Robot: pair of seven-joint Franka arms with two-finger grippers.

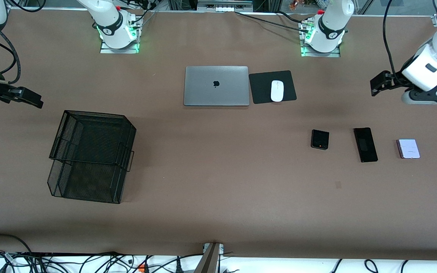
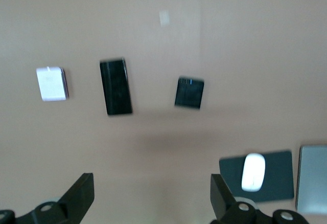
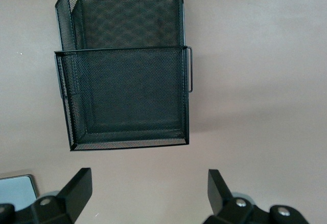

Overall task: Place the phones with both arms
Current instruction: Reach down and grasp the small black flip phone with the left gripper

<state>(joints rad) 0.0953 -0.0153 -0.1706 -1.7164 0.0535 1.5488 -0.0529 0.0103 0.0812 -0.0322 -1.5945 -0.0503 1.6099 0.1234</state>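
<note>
Three phones lie in a row on the brown table toward the left arm's end: a squarish black folded one, a long slim black slab and a pale lilac one. My left gripper hangs open and empty over bare table at that end, apart from the phones. At the right arm's end my right gripper is also open and empty, over bare table beside the mesh tray.
A black two-tier wire mesh tray stands toward the right arm's end. A closed grey laptop lies mid-table near the bases. Beside it is a black mouse pad with a white mouse.
</note>
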